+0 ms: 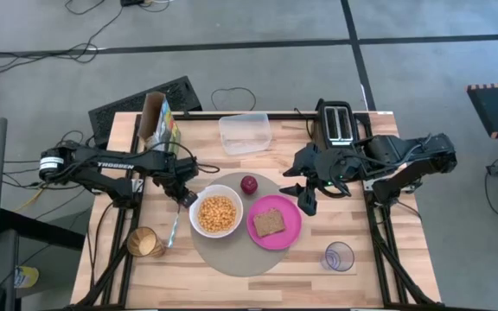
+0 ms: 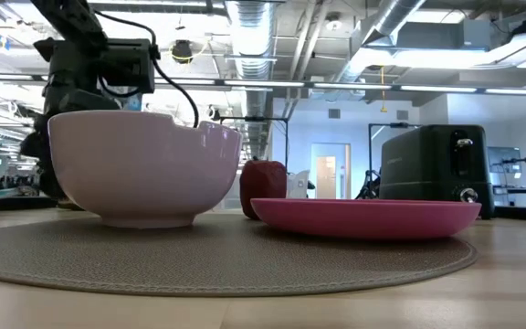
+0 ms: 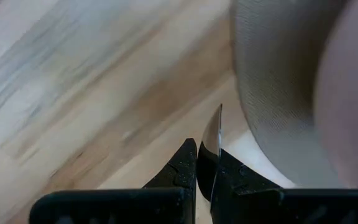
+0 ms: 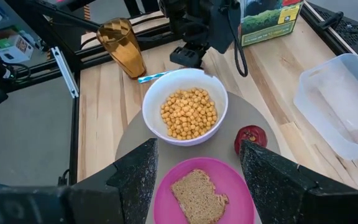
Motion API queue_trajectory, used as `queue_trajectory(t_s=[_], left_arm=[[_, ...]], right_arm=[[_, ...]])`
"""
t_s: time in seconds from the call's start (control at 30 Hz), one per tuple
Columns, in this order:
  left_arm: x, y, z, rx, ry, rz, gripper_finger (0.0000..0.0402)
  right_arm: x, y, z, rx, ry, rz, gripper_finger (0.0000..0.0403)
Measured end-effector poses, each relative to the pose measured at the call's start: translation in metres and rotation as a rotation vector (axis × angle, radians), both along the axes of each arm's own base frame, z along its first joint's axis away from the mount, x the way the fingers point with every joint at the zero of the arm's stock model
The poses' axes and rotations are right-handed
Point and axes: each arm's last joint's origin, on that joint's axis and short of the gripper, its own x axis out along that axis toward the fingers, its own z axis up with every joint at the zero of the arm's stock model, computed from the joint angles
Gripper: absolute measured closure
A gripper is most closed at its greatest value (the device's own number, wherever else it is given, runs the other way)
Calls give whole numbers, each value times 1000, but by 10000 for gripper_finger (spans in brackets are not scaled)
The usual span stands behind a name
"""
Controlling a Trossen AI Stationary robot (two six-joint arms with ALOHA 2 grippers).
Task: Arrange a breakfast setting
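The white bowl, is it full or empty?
Partly full. The white bowl holds a layer of round yellow cereal pieces, seen from above.

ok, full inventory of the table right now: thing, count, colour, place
mat: 1, grey-brown, table centre
bowl: 1, white, holds yellow cereal, on mat's left part
plate: 1, magenta, on mat's right part
toast slice: 1, brown, on plate
apple: 1, red, mat's far edge
spoon: 1, teal handle, left of bowl
clear glass: 1, near right
amber cup: 1, near left
tub: 1, clear, far centre
toaster: 1, black, far right
cereal box: 1, far left
left gripper: shut on spoon
right gripper: open, beside plate
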Motion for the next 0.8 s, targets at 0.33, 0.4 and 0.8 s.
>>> queue_trajectory(t_s=[0.33, 0.4, 0.8], left_arm=[[1, 9, -1, 11, -13, 150, 401], [3, 10, -1, 23, -19, 184, 401], [5, 8, -1, 86, -9, 270, 401]], right_arm=[[0, 0, 0, 2, 0, -1, 148], [0, 0, 0, 4, 0, -2, 148], [0, 0, 0, 5, -1, -3, 148]])
